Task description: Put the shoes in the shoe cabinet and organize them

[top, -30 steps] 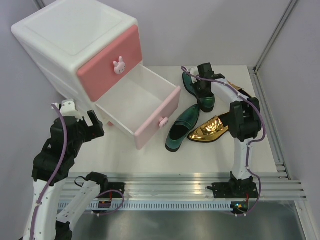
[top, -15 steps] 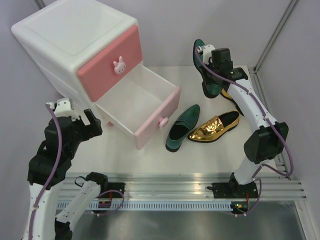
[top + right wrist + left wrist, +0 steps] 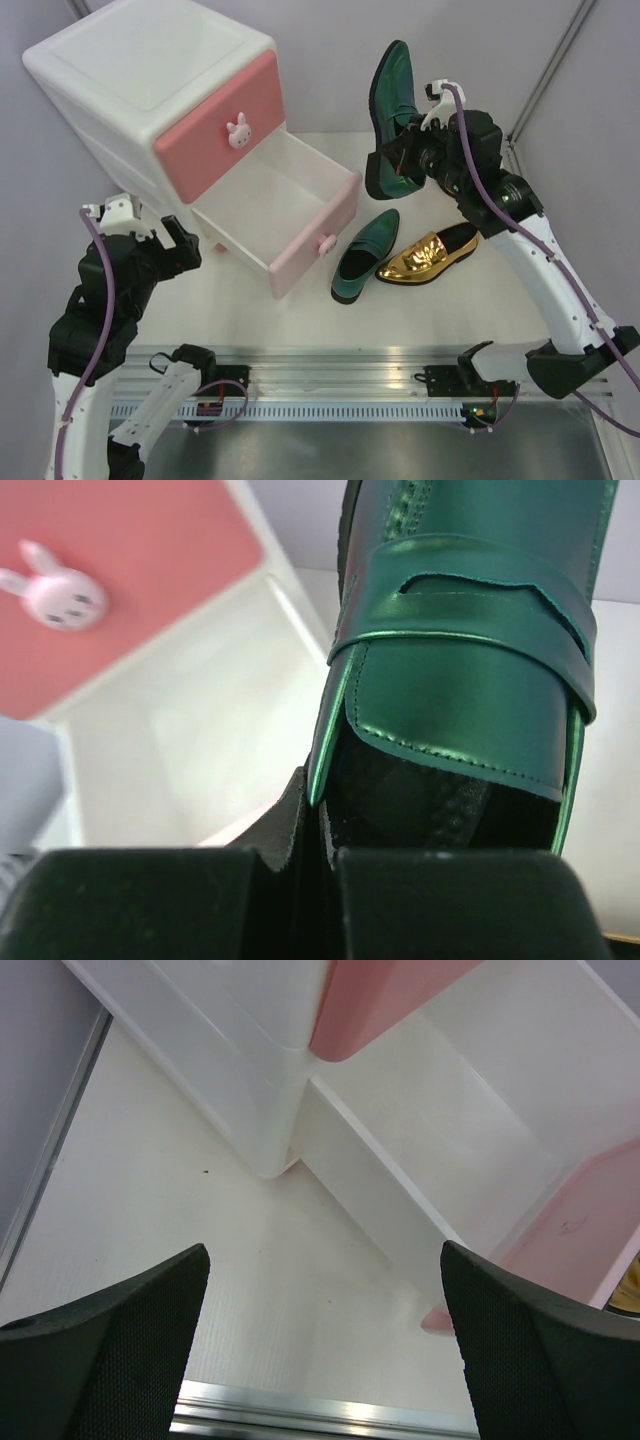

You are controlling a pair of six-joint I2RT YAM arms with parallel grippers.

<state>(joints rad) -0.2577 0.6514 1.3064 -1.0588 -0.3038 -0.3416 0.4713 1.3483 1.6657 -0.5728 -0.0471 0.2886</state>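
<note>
Rising higher than before, the right fingers (image 3: 140, 900) are clamping a green loafer (image 3: 390, 100) near the shoe cabinet's (image 3: 150, 60) pulled-out lower drawer (image 3: 335, 215), left fingers (image 3: 120, 1360) spreading wide.

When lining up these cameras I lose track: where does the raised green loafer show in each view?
Top external: the raised green loafer is upper centre-right, toe up, held at its heel end by the right tool.
Left wrist: not in it.
Right wrist: it fills the centre and right, close up.
Shared landmark: the open lower drawer, seen in all three.
</note>
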